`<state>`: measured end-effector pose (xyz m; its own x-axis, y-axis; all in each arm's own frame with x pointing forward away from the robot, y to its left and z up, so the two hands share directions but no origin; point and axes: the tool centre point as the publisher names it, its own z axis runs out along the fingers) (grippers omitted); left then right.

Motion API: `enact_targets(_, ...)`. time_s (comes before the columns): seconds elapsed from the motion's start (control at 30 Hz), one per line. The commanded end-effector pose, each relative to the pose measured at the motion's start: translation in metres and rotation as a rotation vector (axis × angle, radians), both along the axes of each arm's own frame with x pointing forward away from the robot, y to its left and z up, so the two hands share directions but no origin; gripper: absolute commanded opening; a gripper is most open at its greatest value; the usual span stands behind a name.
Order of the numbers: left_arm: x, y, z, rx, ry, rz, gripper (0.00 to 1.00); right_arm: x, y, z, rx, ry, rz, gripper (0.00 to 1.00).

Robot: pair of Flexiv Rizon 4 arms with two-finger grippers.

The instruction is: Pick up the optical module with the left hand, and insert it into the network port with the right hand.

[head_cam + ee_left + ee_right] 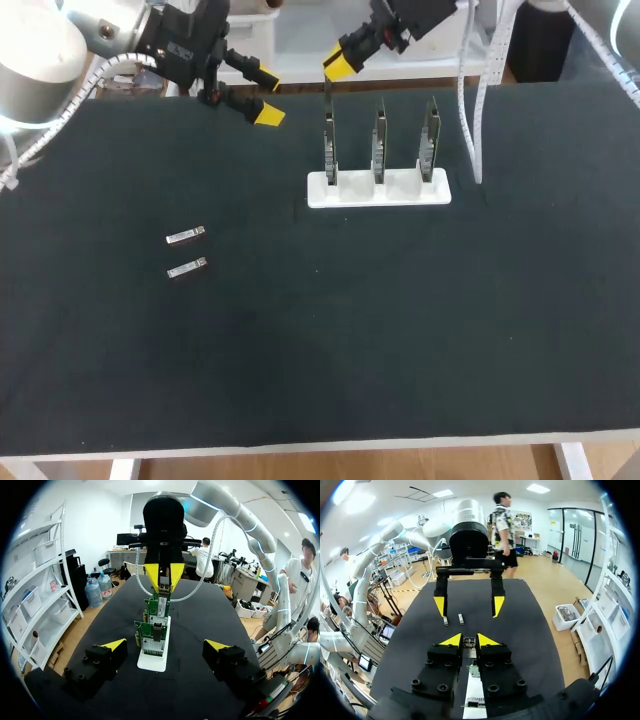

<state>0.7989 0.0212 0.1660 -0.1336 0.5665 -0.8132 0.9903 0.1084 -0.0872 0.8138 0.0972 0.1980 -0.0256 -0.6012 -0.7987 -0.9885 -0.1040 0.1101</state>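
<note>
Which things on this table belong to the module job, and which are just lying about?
Job: two small silver metal optical modules; a third module in the right pincer; white rack of three upright green circuit boards.
Lying about: white ribbed hose hanging over the black table.

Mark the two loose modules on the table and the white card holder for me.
Farther module (186,236), head view, middle of its metal body.
Nearer module (187,269), head view, middle of its metal body.
White holder (400,192), head view, bare front wall of its base.
</note>
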Motion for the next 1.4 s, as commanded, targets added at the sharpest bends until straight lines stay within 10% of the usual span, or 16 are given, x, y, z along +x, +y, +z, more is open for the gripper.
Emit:
enact_targets(0.03,-0.001,0.0,0.0,0.003,-0.001,0.004,1.0,0.012,0.002,-0.002,0.005,0.236,0.328,0.0)
enact_targets(1.4,-0.001,0.0,0.0,0.003,-0.001,0.004,1.0,0.005,0.001,-0.02,0.002,0.329,0.489,0.0)
